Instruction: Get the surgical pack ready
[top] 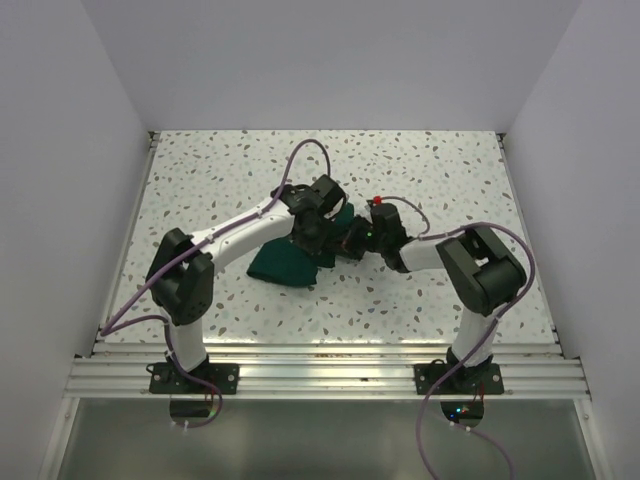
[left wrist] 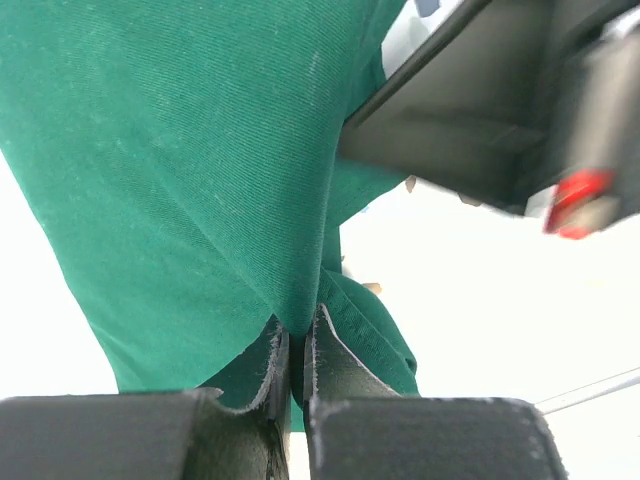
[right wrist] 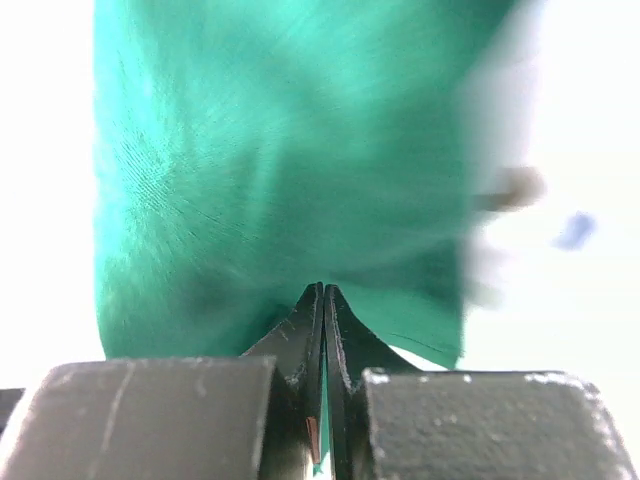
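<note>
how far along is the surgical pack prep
Done: the green cloth looks gathered into a loose bundle. In hand: the left pincer and right pincer both pinch its fabric. To do, probably: setting it down as a neat flat fold.

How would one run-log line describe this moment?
left gripper: shut on green drape | right gripper: shut on green drape | green drape: bunched near middle of table
</note>
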Tool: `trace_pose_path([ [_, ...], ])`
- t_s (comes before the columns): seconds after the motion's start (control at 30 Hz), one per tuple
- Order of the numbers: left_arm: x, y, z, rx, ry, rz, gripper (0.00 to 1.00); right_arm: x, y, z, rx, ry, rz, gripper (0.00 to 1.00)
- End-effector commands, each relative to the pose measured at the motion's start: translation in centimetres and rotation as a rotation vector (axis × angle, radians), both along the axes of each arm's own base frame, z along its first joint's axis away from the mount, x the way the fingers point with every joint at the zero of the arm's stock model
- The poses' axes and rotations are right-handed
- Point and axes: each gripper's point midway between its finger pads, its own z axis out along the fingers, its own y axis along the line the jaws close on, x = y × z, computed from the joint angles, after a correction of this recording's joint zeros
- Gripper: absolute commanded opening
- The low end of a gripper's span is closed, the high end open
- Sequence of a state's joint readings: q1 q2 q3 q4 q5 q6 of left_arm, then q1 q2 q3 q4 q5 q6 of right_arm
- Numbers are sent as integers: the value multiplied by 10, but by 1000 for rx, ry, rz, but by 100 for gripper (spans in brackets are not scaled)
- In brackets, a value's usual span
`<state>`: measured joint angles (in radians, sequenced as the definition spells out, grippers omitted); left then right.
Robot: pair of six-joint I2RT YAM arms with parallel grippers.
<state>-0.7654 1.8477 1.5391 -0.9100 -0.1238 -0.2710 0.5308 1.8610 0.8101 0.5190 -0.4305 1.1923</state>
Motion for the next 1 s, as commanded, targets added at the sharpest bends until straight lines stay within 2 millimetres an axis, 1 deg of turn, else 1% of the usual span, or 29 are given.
trace_pose_path([
  [0.0, 3, -14, 21, -120, -32, -3, 0, -12, -15, 31, -5, -91, 99, 0],
  [0.07, 6, -13, 21, -125, -38, 1, 0, -22, -22, 36, -37, -109, 116, 0],
  [0.1, 7, -13, 21, -128, -33, 0, 0, -25, -25, 35, -43, -110, 113, 0],
  [0.2, 8, -18, 27, -148, -34, -14, 0, -25, -28, 41, -49, -134, 96, 0],
  [0.27, 9, -21, 31, -167, -35, -17, 0, -21, -22, 48, -17, -152, 88, 0],
  [0.33, 10, -28, 39, -199, -39, -23, 0, -16, -13, 48, -10, -154, 89, 0],
  [0.37, 9, -34, 44, -228, -31, -34, 0, -10, -7, 44, -6, -151, 87, 0],
  [0.4, 9, -36, 47, -237, -33, -36, 0, -3, -1, 48, 17, -172, 78, 0],
  [0.43, 8, -38, 50, -245, -36, -39, 0, -1, 8, 48, 23, -183, 84, 0],
  [0.47, 7, -41, 53, -257, -36, -46, 0, 7, 17, 51, 32, -195, 81, 0],
  [0.5, 7, -44, 56, -267, -39, -51, 0, 16, 26, 49, 66, -205, 63, 0],
  [0.53, 4, -48, 58, -277, -40, -63, 0, 15, 37, 50, 90, -221, 63, 0],
  [0.57, 2, -51, 62, -285, -45, -73, 0, 28, 42, 56, 100, -261, 10, 0],
  [0.6, 1, -54, 62, -288, -48, -79, 0, 32, 47, 49, 100, -260, -5, 0],
  [0.63, -2, -56, 59, -286, -40, -88, 0, 34, 54, 48, 92, -261, -8, 0],
  [0.67, -4, -57, 56, -286, -24, -89, 0, 42, 58, 53, 86, -282, -28, 0],
  [0.7, -6, -55, 53, -279, -12, -82, 0, 43, 55, 41, 44, -250, -36, 0],
  [0.77, -8, -51, 44, -257, -1, -74, 0, 49, 45, 42, 11, -247, -54, 0],
  [0.8, -9, -49, 42, -251, -2, -71, 0, 44, 36, 28, -56, -209, -38, 0],
  [0.83, -8, -47, 41, -246, -4, -64, 0, 49, 24, 34, -77, -215, -52, 0],
  [0.9, -10, -42, 36, -227, -4, -53, 0, 43, 5, 23, -108, -173, -37, 0],
  [0.93, -9, -39, 34, -217, -6, -45, 0, 44, -14, 20, -107, -152, -58, 0],
  [0.97, -10, -35, 31, -202, -4, -40, 0, 43, -22, 17, -99, -131, -60, 0],
])
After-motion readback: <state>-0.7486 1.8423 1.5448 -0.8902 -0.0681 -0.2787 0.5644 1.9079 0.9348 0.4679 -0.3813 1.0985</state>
